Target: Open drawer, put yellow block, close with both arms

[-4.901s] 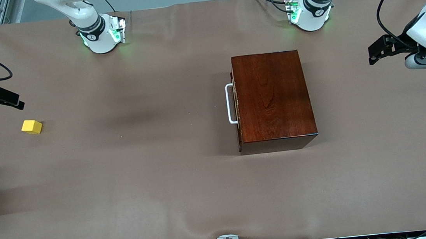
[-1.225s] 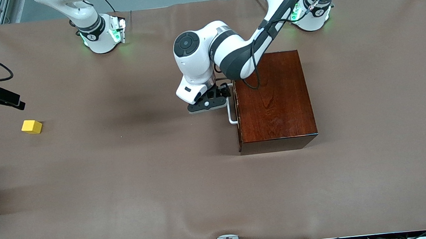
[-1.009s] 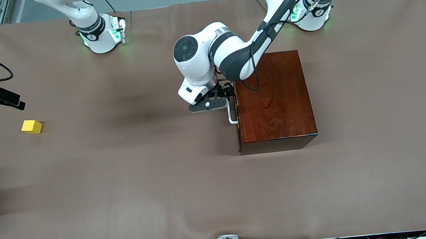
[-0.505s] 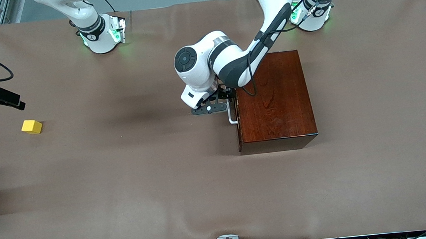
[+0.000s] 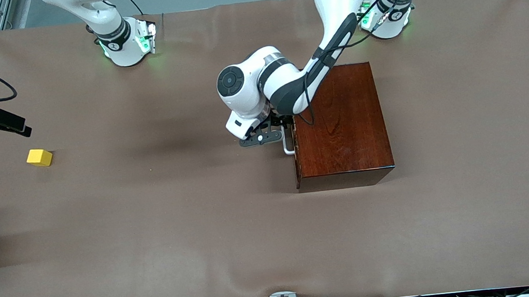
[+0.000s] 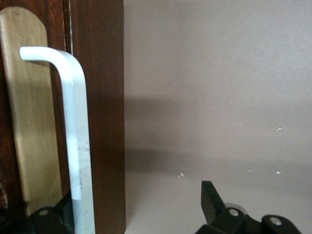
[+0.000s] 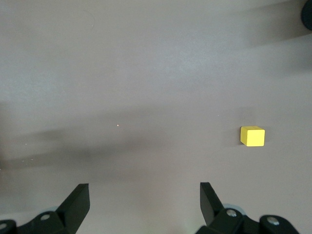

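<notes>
The left hand (image 6: pixel 141 214), fingers apart, straddles the drawer's handle (image 6: pixel 73 131); closing off-centre could let it slip. The right hand (image 7: pixel 144 200) waits, spread.

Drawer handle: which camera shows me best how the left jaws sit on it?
The left wrist view: the white handle runs up the dark drawer front between the open jaws of the left gripper. The front view shows only its lower bend under the arm. The right wrist view shows none of it.
</notes>
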Controlling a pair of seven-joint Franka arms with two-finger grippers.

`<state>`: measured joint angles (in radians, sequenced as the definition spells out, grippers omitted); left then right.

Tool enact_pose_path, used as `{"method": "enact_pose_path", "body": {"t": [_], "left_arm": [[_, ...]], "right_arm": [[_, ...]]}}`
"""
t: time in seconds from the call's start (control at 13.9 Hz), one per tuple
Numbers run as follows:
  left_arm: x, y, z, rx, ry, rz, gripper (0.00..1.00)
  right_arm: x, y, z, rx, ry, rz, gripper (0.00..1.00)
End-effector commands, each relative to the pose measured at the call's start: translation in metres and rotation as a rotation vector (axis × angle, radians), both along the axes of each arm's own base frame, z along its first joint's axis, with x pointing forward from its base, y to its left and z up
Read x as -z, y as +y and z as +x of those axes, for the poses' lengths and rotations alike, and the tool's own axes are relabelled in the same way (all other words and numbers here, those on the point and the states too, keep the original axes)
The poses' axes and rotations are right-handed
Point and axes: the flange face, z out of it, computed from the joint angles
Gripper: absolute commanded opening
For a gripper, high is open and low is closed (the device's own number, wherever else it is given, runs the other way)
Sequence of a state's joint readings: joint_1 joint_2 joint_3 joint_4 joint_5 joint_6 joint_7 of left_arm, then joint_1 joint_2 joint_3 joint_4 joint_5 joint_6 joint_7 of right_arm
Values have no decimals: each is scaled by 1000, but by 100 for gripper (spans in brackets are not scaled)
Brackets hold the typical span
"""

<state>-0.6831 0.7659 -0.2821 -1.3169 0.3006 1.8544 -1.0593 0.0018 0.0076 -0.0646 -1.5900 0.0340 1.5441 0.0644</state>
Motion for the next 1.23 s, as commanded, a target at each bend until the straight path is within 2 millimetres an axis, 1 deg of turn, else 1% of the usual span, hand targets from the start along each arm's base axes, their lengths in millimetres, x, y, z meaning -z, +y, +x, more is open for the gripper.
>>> {"method": "enact_pose_path", "body": {"t": [0.0,0.07,0.22,0.36,0.58,0.65,0.72,0.86,1.01,1.15], "left_arm": [[-8,-21,-1,-27,-74,-58,100],[-13,-27,-3,-38,-88,-75,100],[-15,-31,-2,-74,-106,-98,100],[-16,-36,-7,-87,-115,-111,100],[-19,-39,-8,-86,-118,-120,100],[-22,-42,-9,-83,-122,-128,100],[-25,-43,-7,-87,-128,-137,100],[-28,-47,-7,-87,-138,-164,100],[-32,-54,-8,-111,-161,-208,100],[-26,-60,-14,-107,-161,-219,100]], "right_arm": [[1,-3,1,-6,13,10,100],[2,-1,1,-11,13,2,100],[3,0,1,-14,17,1,100],[6,1,3,-17,15,1,100],[13,-5,6,-20,24,0,100],[18,-12,8,-24,22,-3,100],[23,-29,8,-28,23,-2,100],[28,-49,5,-49,24,-10,100],[29,-61,3,-40,26,-10,100],[30,-71,2,-49,25,-8,100]]}}
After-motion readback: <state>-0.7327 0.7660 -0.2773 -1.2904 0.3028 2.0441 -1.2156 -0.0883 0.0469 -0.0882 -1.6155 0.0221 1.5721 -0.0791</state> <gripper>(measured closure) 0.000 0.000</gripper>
